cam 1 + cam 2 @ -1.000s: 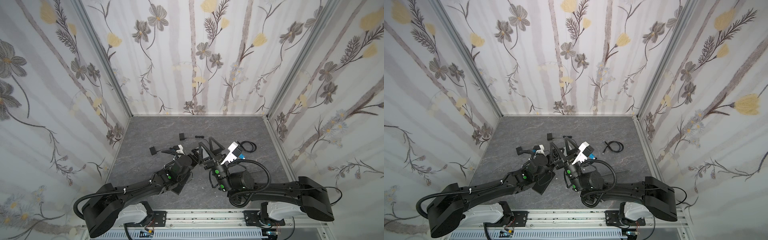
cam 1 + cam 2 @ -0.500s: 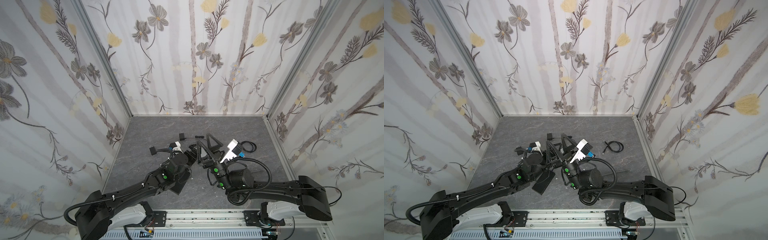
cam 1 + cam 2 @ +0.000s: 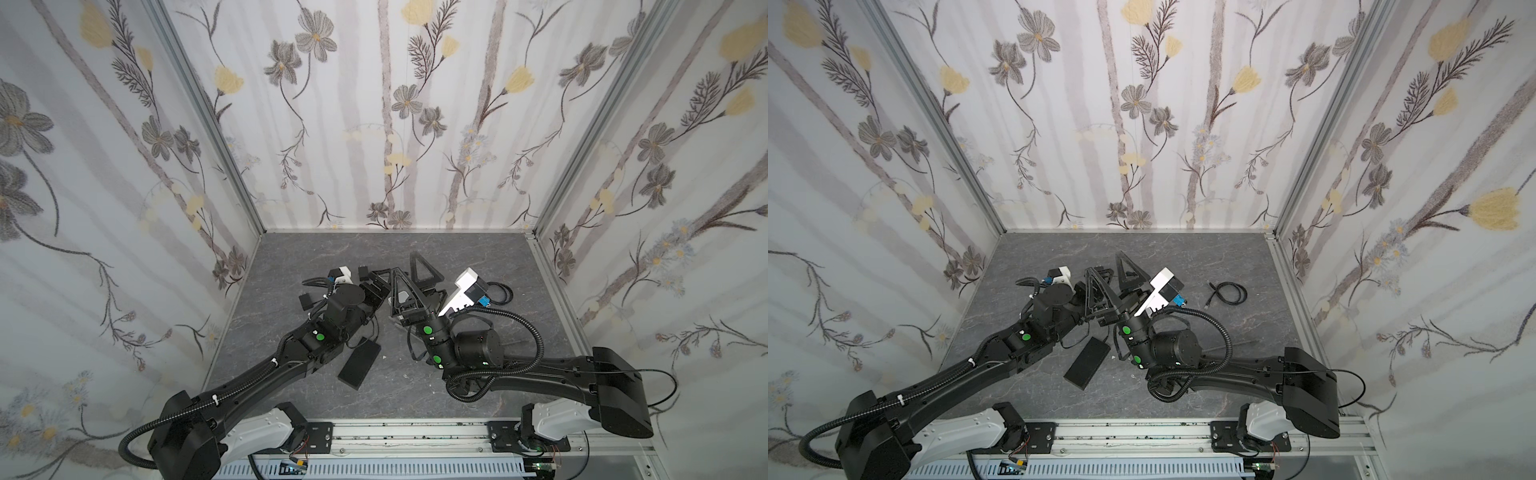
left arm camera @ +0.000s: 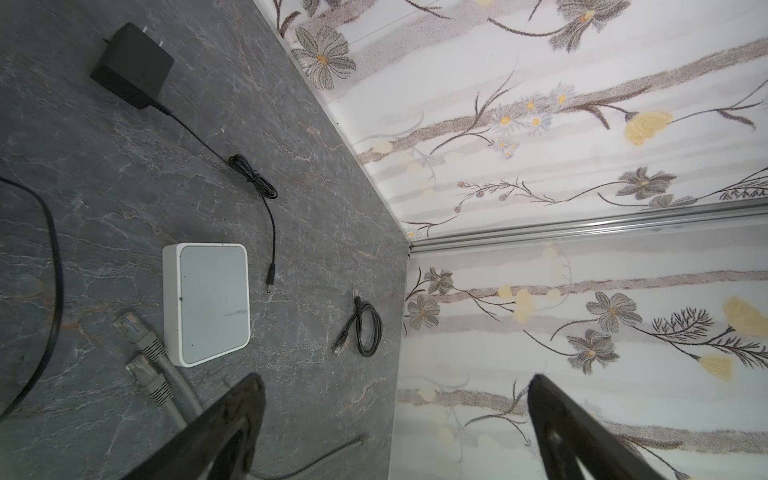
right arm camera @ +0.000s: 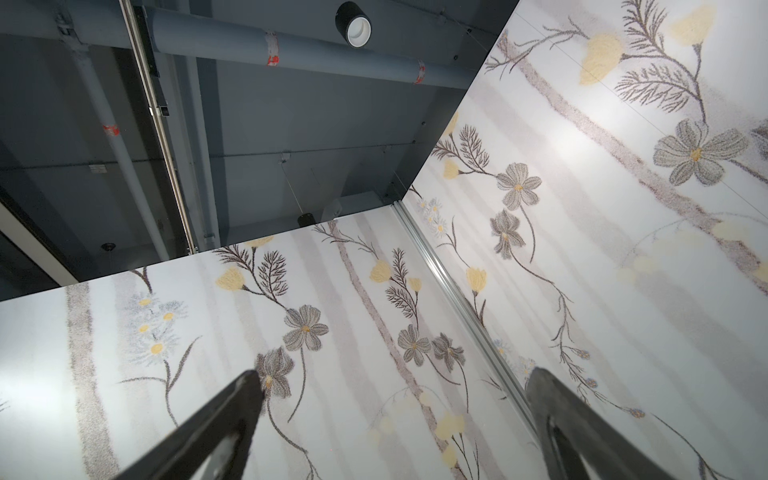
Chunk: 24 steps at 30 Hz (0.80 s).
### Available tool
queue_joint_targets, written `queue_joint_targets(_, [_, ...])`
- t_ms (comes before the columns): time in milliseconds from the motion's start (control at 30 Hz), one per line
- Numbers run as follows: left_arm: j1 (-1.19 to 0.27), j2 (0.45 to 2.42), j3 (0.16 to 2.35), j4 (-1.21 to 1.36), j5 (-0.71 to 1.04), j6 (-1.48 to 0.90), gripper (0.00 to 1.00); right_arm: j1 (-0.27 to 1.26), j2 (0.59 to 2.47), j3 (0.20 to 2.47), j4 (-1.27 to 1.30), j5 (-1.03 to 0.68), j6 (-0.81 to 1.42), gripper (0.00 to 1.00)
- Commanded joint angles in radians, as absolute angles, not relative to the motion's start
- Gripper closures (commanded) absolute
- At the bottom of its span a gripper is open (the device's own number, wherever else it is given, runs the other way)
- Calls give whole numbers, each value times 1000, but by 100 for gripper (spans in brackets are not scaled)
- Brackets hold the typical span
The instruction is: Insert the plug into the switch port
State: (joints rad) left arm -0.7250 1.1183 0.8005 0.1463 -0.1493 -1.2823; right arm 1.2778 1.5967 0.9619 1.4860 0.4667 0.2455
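left wrist view: my left gripper (image 4: 397,377) is spread wide with nothing between its fingers, hanging over the dark grey marbled tabletop (image 4: 104,174). the white network switch (image 4: 208,303) lies flat with its lid up, a little ahead of one finger. i can't see its ports from this angle. two grey-booted ethernet plugs (image 4: 137,332) lie side by side just beside one long edge of the switch, outside it, and their grey cable runs off under my finger. further away a black power adapter (image 4: 133,66) lies with its prongs showing. its thin lead ends in a barrel plug (image 4: 270,282), near the switch but not touching it. a short black patch cable (image 4: 368,328) is coiled close to the wall. any print on these things is too small for me to read.

right wrist view: my right gripper (image 5: 397,374) is fully released too and holds nothing. it points up at the flowered wall panels (image 5: 540,249) and a dark ceiling, where i see a grey pipe (image 5: 291,50) banded with red tape and a round spotlight (image 5: 359,23).

top views: in both top views the left arm (image 3: 266,374) and right arm (image 3: 540,374) meet wrist to wrist at mid-table. the right gripper's triangular fingers stand up there, and the switch and plugs are mostly hidden beneath the two wrists. a flat black box (image 3: 359,365) lies between the arms, nearer the front rail. the coiled patch cable sits by itself toward the right wall.
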Motion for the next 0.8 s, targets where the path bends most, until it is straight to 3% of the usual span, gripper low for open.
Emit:
queue_joint_targets(0, [-663, 1133, 854, 131, -40, -1283, 0, 1275, 1642, 1032, 1456, 467, 184, 0])
queue_joint_targets(233, [-591, 1228, 966, 103, 60, -1350, 0, 1229, 1649, 1169, 1270, 487, 230, 0])
queue_joint_targets(433, [-590, 1279, 1015, 57, 39, -1368, 0, 1152, 1642, 1186, 1190, 428, 347, 0])
queue_joint_targets(767, [-616, 1074, 695, 227, -180, -1302, 0, 1071, 1823, 1099, 1544, 134, 502, 0])
